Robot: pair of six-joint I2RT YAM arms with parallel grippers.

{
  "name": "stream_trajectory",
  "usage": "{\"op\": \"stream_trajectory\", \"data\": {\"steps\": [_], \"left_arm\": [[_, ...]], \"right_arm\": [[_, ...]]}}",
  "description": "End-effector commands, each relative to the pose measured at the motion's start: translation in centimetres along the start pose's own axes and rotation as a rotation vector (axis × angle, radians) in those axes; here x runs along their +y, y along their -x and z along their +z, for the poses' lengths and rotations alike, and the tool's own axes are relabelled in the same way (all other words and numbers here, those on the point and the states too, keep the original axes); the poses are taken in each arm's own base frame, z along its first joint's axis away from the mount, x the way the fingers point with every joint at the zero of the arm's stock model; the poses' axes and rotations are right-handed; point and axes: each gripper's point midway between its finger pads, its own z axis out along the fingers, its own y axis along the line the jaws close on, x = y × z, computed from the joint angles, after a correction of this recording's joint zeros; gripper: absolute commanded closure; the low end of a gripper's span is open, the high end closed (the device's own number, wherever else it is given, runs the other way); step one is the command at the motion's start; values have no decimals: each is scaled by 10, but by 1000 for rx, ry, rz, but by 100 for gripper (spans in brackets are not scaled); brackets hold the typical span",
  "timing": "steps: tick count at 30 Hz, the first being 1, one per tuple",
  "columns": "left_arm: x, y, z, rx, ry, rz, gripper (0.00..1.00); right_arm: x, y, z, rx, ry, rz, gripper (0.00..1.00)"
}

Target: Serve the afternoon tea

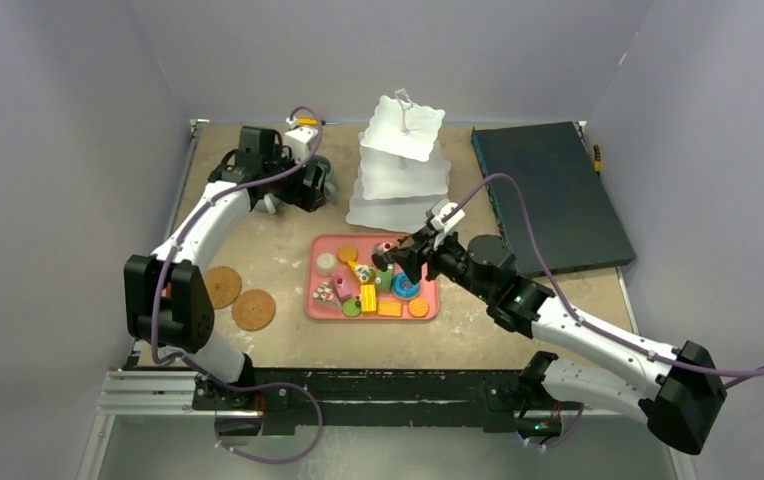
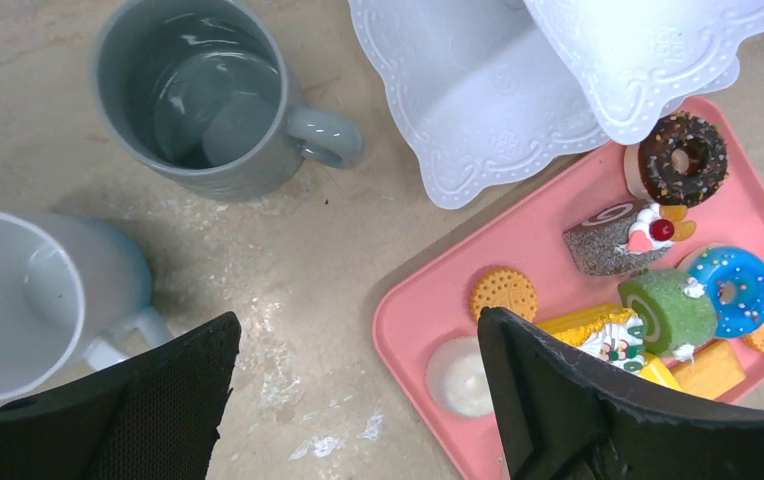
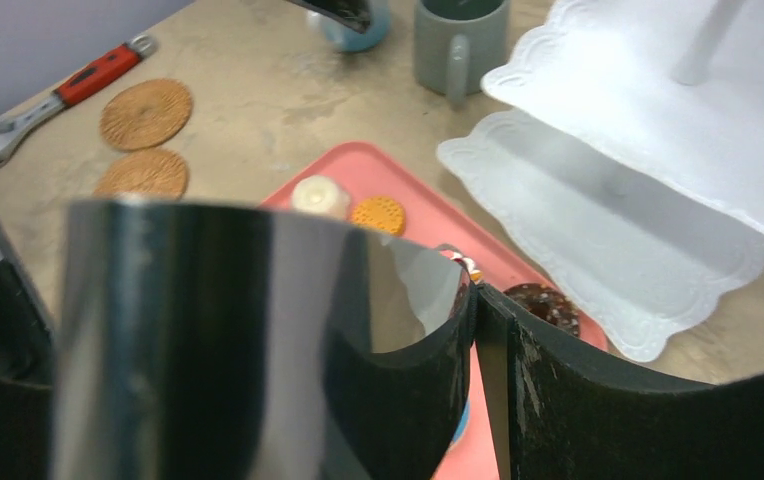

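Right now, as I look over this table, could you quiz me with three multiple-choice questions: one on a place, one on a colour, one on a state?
1. The two cork coasters lie: A on the table, left of the pink tray; B inside that tray; C leaning upright against that tray.
2. The mug nearest the white stand is: A red; B grey; C black.
3. The left tool is: A open, holding nothing; B clamped on that mug; C clamped on a coaster.
Answers: 1 A, both rest flat on bare tabletop beyond the tray's left edge. 2 B, its wall and handle are grey. 3 A, its fingers stand wide apart with only table between them.
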Motion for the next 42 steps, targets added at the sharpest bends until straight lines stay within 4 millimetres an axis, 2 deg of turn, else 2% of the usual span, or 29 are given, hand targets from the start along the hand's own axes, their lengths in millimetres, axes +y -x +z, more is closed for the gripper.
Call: {"op": "stream_trajectory", "data": {"steps": [1,11,25,38,42], "left_arm": [[0,14,-28,-16,-4,3,12],[8,28,-44,-50,21,-23,12],[6,36,-53,-79,17,-31,13],[6,37,-54,-86,7,-37,14],[7,36,-54,-85,6,-39,14]], "right_arm": [[-20,32,4,-145,-162,21,35],[-18,25,30,-143,-160,-27,36],[-16,-13,59,-60,-131,-54,37],[-26,-49,74,18,-162,-91,38],[-26,-51,77,15,-163,-91,41]]}}
